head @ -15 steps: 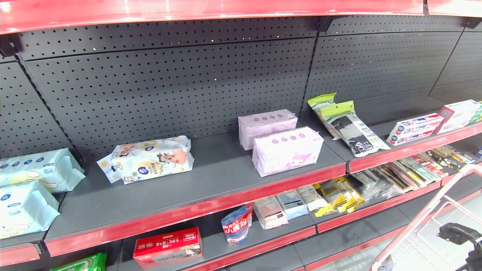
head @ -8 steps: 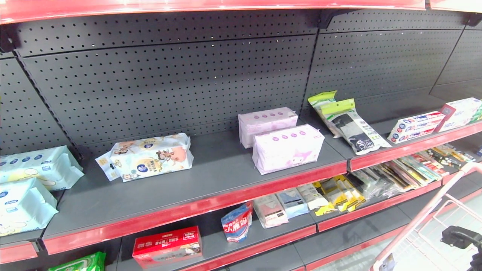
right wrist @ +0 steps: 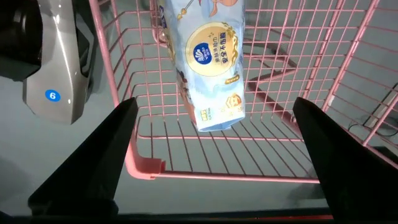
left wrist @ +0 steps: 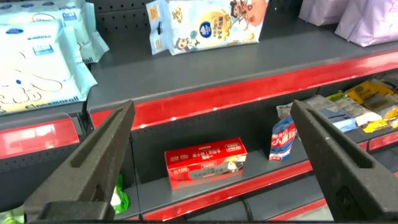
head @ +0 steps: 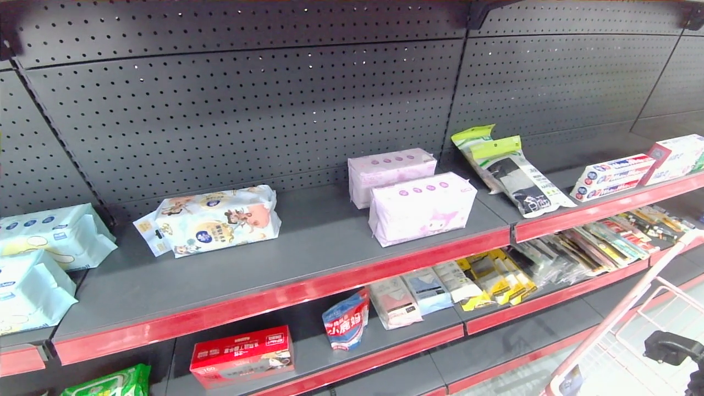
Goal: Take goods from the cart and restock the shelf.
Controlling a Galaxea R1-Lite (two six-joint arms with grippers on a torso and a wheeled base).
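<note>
Goods for this job show as one blue-and-white tissue pack (right wrist: 208, 68), standing on end and slightly tilted inside the pink wire cart (right wrist: 144, 165). We see the right gripper (right wrist: 214, 104) above the basket, pointing down into it. Its two dark fingers are spread wide, and the pack sits in line with the gap between them but farther off, touching neither finger. The pack's wrapper carries cartoon figures, a round blue emblem and lines of small print, which we do not read off.

A matching cartoon pack (head: 212, 220) lies on the grey shelf (head: 286, 291) with the red front edge, and two pink packs (head: 421, 209) sit well apart from it toward the right.

The left gripper (left wrist: 211, 106) is held level, facing the shelf front at the height of that red edge. Its fingers are also spread apart and hold nothing. Beyond them, a red box (left wrist: 205, 163) with white lettering rests on the lower shelf.
</note>
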